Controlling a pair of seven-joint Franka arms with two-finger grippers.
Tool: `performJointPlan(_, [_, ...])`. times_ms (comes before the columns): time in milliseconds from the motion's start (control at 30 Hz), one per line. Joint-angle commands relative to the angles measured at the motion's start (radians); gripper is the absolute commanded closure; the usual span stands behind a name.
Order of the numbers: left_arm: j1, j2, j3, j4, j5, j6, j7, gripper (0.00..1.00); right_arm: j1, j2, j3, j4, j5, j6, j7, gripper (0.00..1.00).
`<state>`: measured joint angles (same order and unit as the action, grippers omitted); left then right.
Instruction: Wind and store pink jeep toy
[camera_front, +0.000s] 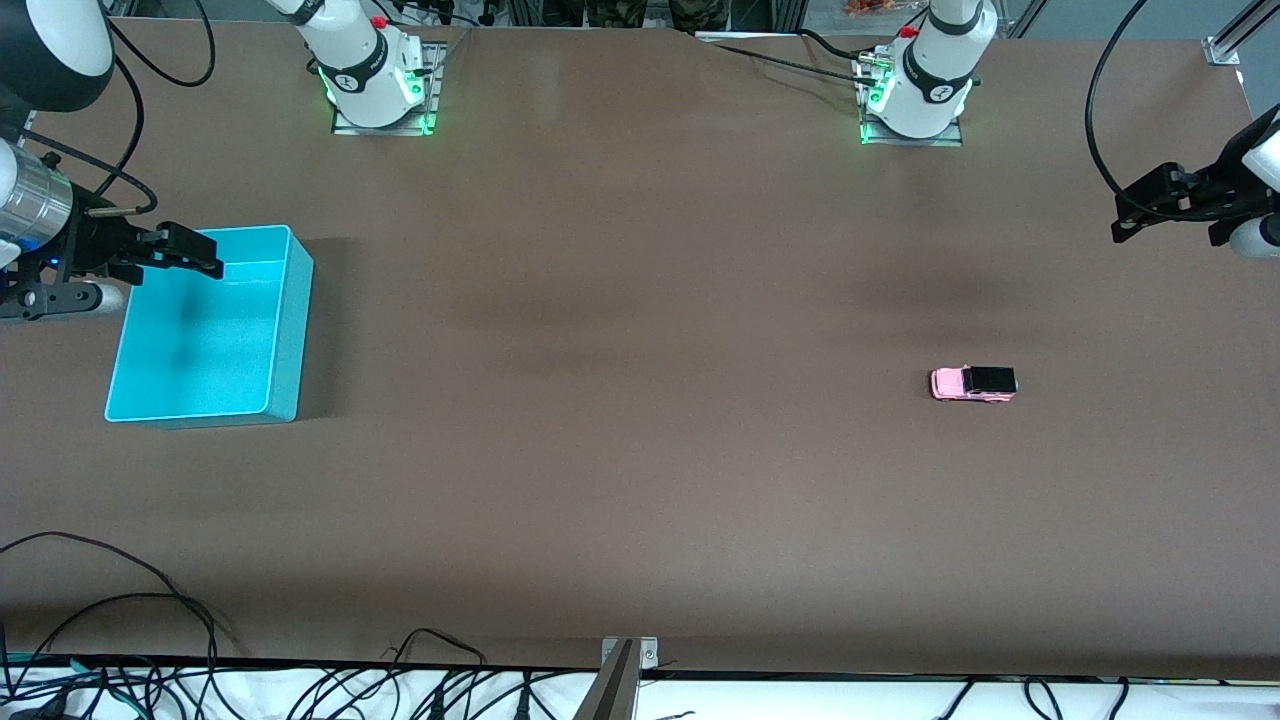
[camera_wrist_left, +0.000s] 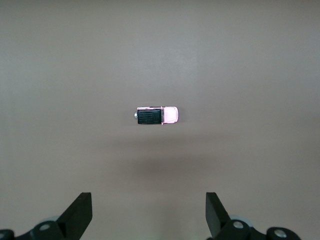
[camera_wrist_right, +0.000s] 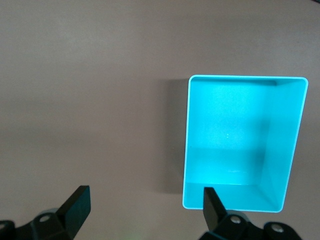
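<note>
The pink jeep toy (camera_front: 973, 383), tiny with a black roof, stands alone on the brown table toward the left arm's end. It also shows in the left wrist view (camera_wrist_left: 157, 115). My left gripper (camera_front: 1127, 212) hangs high over the table's left-arm end, open and empty (camera_wrist_left: 148, 211), apart from the jeep. The turquoise bin (camera_front: 298, 300) stands empty toward the right arm's end and shows in the right wrist view (camera_wrist_right: 189, 145). My right gripper (camera_front: 172, 262) hangs over the bin's edge, open and empty (camera_wrist_right: 145, 207).
The two arm bases (camera_front: 375, 75) (camera_front: 915, 95) stand at the table's edge farthest from the front camera. Cables (camera_front: 150, 660) and a metal bracket (camera_front: 625, 665) lie along the edge nearest to it. Bare brown table (camera_front: 620, 350) lies between bin and jeep.
</note>
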<state>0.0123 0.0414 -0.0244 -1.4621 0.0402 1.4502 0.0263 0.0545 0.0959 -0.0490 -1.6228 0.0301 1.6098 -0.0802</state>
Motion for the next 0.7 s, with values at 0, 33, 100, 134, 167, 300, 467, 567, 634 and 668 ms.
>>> performJointPlan(0, [0.003,0.012,0.001,0.029,-0.019,-0.022,-0.002,0.00,-0.001,0.005,0.003,0.018,-0.012,-0.017,0.000,0.00])
performJointPlan(33, [0.003,0.012,0.001,0.029,-0.019,-0.022,-0.002,0.00,-0.001,0.005,0.003,0.020,-0.012,-0.017,0.000,0.00])
performJointPlan(100, [0.003,0.012,0.001,0.028,-0.019,-0.022,-0.002,0.00,-0.001,0.005,0.003,0.020,-0.012,-0.017,0.000,0.00])
performJointPlan(134, [0.003,0.012,0.001,0.028,-0.019,-0.022,-0.002,0.00,-0.001,0.005,0.003,0.020,-0.012,-0.017,0.000,0.00])
performJointPlan(167, [0.003,0.012,0.000,0.028,-0.019,-0.022,-0.002,0.00,-0.001,0.005,0.003,0.020,-0.012,-0.017,0.000,0.00])
performJointPlan(300, [0.002,0.012,0.000,0.028,-0.019,-0.022,-0.002,0.00,-0.001,0.005,0.003,0.020,-0.010,-0.016,0.000,0.00])
performJointPlan(467, [0.005,0.015,0.000,0.028,-0.019,-0.022,-0.002,0.00,-0.001,0.005,0.003,0.018,-0.012,-0.016,0.000,0.00])
performJointPlan(567, [0.017,0.015,0.000,0.002,-0.019,-0.018,0.001,0.00,-0.001,0.005,0.003,0.020,-0.012,-0.017,0.000,0.00])
performJointPlan(634, [0.017,0.012,0.000,-0.021,-0.019,-0.013,0.001,0.00,-0.001,0.005,0.003,0.020,-0.012,-0.016,0.000,0.00])
performJointPlan(668, [0.017,0.014,0.000,-0.027,-0.019,-0.010,0.001,0.00,-0.001,0.005,0.003,0.020,-0.012,-0.017,0.000,0.00])
